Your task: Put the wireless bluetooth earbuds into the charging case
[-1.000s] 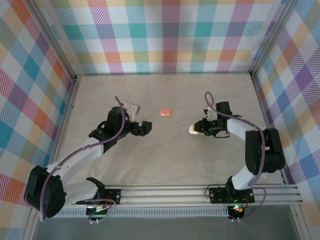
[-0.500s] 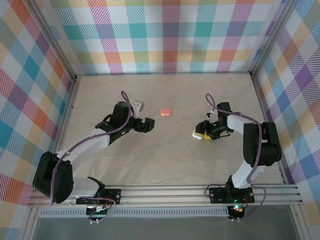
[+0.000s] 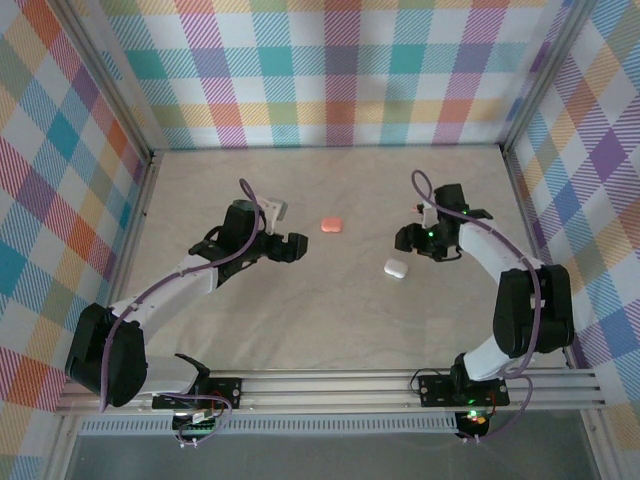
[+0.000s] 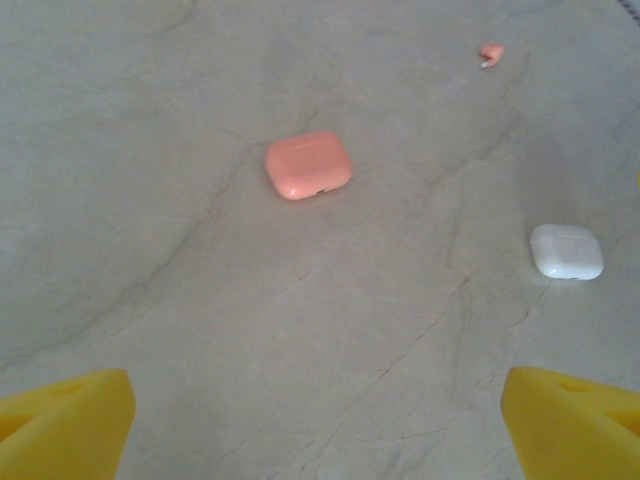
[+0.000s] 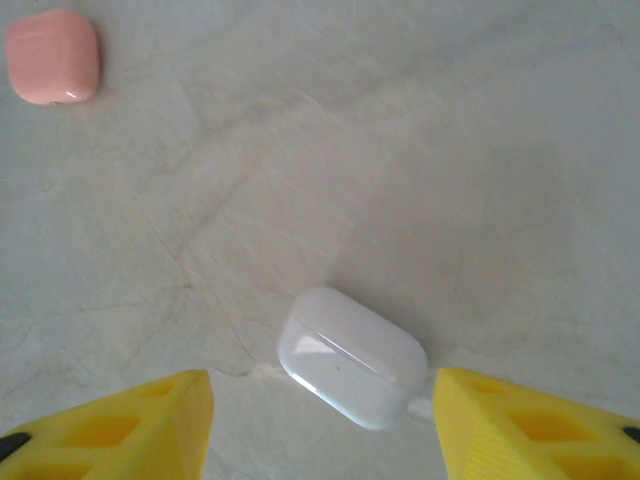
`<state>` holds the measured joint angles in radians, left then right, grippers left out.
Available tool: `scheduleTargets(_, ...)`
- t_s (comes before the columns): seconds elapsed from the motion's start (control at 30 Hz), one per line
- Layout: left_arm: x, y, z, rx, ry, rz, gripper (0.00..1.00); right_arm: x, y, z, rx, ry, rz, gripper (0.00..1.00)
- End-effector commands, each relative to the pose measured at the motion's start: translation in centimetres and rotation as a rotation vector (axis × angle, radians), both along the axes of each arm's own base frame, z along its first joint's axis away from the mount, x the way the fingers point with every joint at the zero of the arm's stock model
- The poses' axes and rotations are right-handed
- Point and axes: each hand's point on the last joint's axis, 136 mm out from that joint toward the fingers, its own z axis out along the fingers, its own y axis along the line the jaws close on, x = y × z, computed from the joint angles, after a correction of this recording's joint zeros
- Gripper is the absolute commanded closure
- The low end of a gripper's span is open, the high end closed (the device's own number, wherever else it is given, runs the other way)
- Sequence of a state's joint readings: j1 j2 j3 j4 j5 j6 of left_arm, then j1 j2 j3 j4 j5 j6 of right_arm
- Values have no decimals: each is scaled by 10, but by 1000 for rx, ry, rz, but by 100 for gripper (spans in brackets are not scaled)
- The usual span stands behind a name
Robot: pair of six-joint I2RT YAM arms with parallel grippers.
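Charging case (image 4: 308,165), salmon-pink and closed, lies between the left gripper (image 3: 293,247) and right gripper (image 3: 406,238), both spread wide and empty; one pink earbud (image 4: 490,52) lies loose beyond it, so nothing is inserted yet

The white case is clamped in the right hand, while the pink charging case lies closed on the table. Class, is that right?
No. The white case lies loose on the table by the open right hand, as the right wrist view shows. The pink charging case does lie closed there.
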<state>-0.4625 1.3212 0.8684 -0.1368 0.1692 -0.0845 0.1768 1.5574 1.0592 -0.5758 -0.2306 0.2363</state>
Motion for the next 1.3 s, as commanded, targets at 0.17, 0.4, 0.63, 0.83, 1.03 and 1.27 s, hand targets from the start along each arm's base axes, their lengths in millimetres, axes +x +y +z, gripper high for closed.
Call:
scheduleTargets(0.17, 6, 25, -11, 31, 51, 137, 5, 52, 83, 8, -184, -55, 62, 39)
scheduleTargets(0.4, 11, 22, -17, 39, 109, 96, 7, 93, 161, -9, -256, -72, 85, 30)
scheduleTargets(0.63, 8, 11, -13, 29, 149, 12, 9, 114, 189, -38, -282, -44, 108, 25)
scheduleTargets(0.83, 6, 11, -10, 7, 152, -13, 9, 121, 185, -49, -370, -59, 96, 23)
scheduleTargets(1.03, 3, 10, -14, -5, 167, -29, 9, 119, 183, -56, -385, -48, 98, 22)
scheduleTargets(1.27, 0, 7, -19, -19, 192, -42, 10, 111, 188, -73, -365, 5, 115, 24)
